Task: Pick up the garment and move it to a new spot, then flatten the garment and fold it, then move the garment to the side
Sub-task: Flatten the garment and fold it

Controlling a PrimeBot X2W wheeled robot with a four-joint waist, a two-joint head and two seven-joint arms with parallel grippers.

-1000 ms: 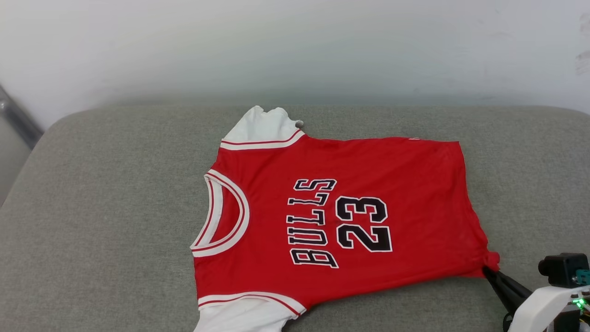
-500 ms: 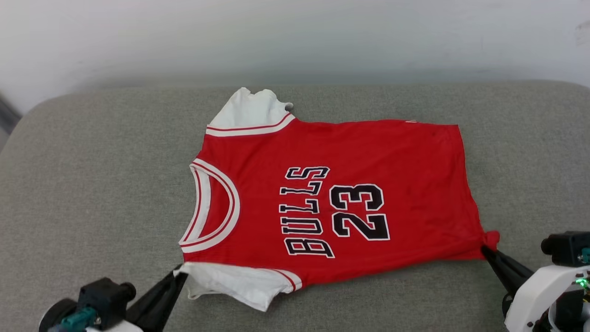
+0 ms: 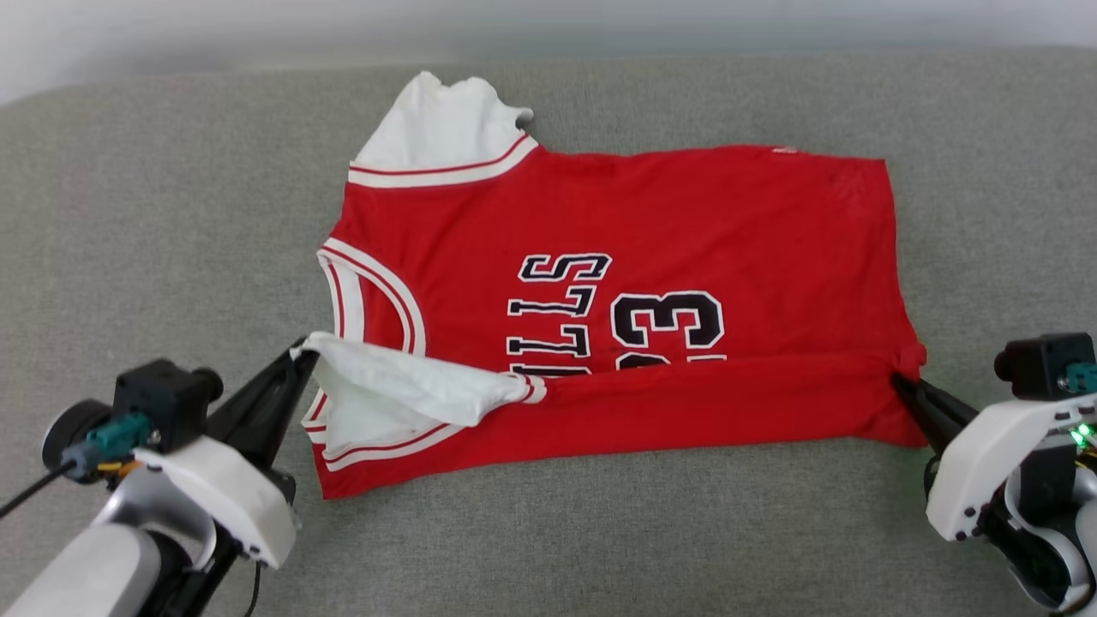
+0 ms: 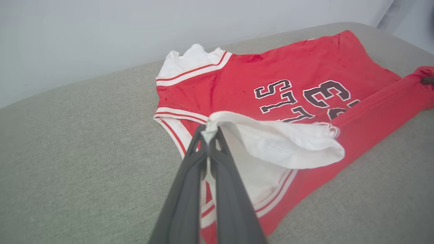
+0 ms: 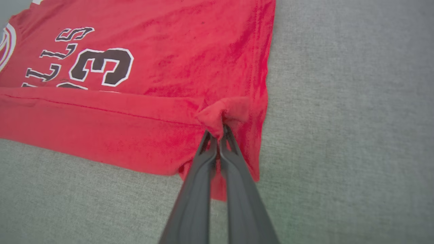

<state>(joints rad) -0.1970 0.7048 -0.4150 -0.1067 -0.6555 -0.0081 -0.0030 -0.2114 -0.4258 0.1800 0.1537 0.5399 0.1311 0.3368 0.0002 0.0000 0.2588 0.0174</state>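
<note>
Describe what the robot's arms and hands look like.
The left hand and right hand each have two long dark grey fingers tapering to thin tips. Behind sit white wrist shells, each with a black camera block and teal connector. A black cable trails from the left wrist; a green light glows on the right.

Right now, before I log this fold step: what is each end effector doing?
Left end effector: closed, holding the garment by its white sleeve.
Right end effector: closed, holding the garment's red hem corner.
</note>
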